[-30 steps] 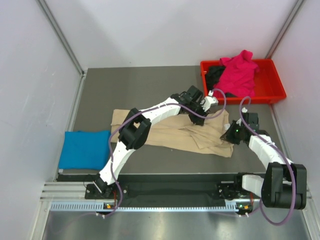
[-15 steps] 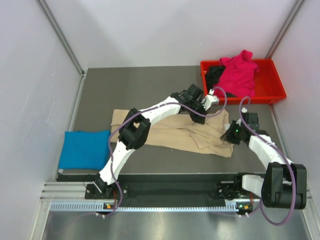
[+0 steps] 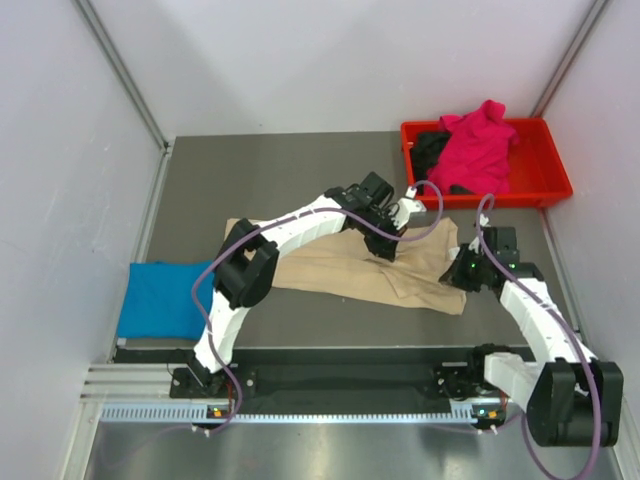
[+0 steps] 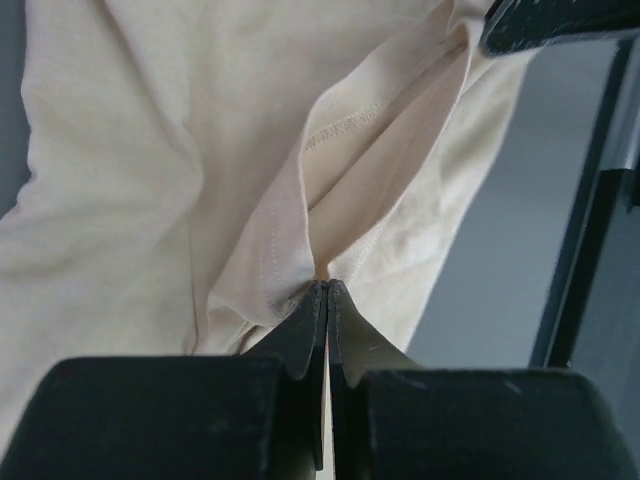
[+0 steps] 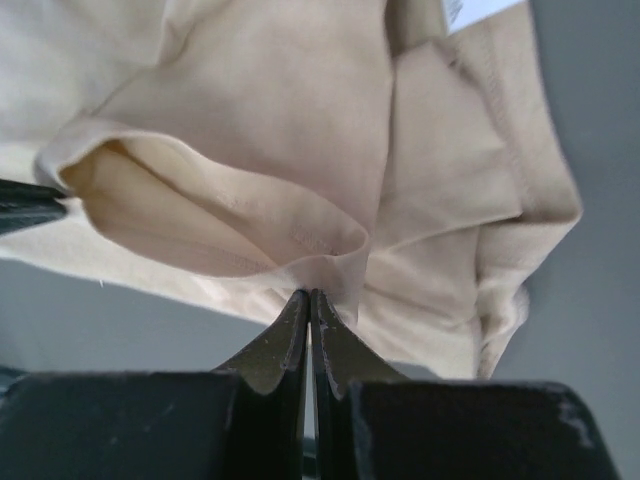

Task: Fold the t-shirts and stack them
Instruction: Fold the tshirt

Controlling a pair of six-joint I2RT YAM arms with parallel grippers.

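Blue shirt [image 3: 168, 298] sits folded at the table's [image 3: 280, 170] left edge. Left gripper [image 4: 327, 290] and right gripper [image 5: 309, 296] each clamp the beige shirt [image 3: 330, 268]; pink shirt [image 3: 478, 150] and black shirt [image 3: 430, 150] wait.

Pale walls [image 3: 350, 60] with metal corner struts [image 3: 120, 70] around a dark grey tabletop [image 3: 270, 170]

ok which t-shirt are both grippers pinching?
The beige-tan cloth t-shirt mid-table: left gripper and right gripper both shut on its edges. The bright blue t-shirt lies folded at left; magenta-pink t-shirt and black t-shirt sit in the red plastic tray.
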